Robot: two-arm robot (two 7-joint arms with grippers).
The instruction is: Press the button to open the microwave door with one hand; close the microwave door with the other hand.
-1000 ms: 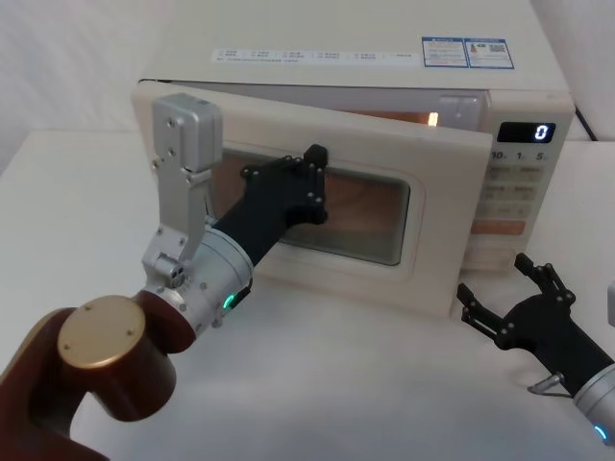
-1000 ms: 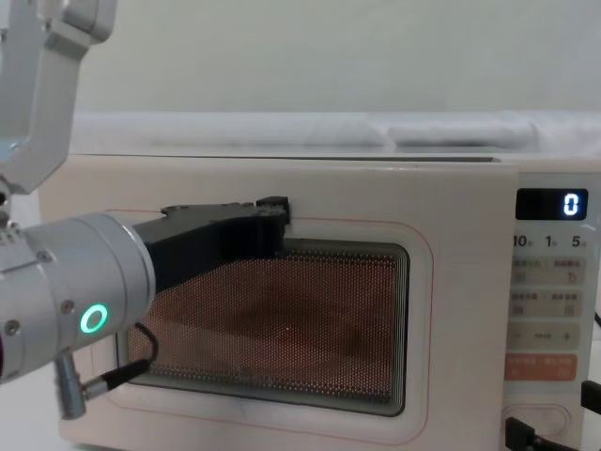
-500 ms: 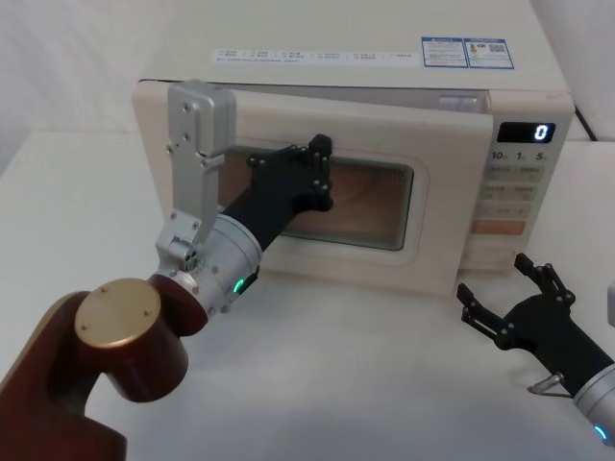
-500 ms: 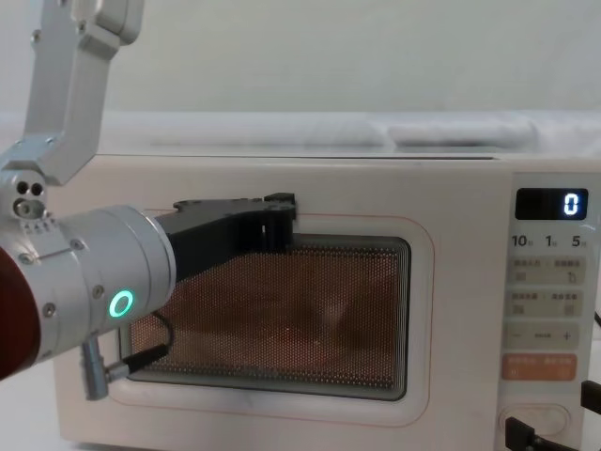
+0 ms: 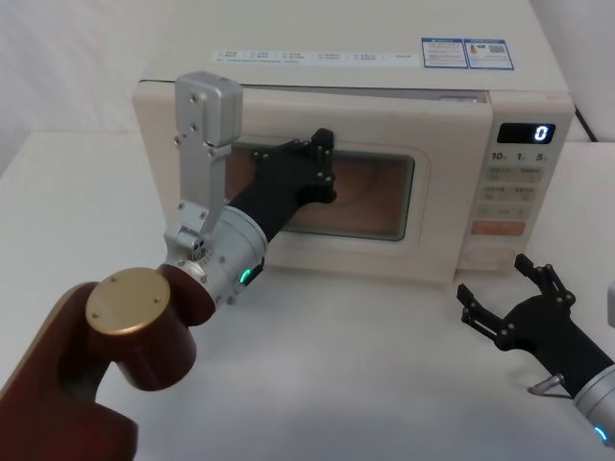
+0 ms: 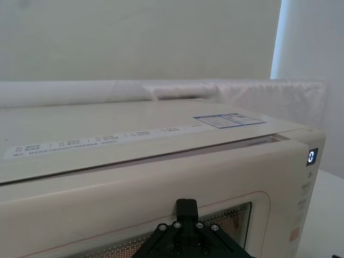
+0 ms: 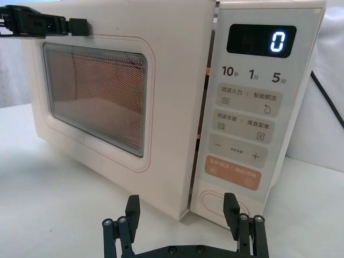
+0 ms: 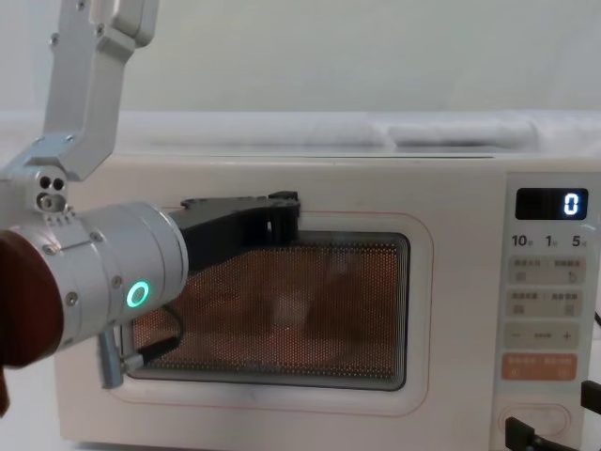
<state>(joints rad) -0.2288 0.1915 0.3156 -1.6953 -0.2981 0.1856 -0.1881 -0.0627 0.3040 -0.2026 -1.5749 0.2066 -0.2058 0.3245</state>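
My right gripper (image 5: 507, 295) sits low on the table, fingers spread and holding nothing, just in front of the button (image 7: 223, 203) at the bottom of the control panel (image 5: 516, 187). Farther in, my left gripper (image 5: 322, 165) is pressed against the microwave door (image 5: 437, 206) near the window's upper edge (fingers, cannot tell if open). The door is still slightly ajar, maybe a thin gap on top. I judge closing nearly done, only a final push and pull-back left.
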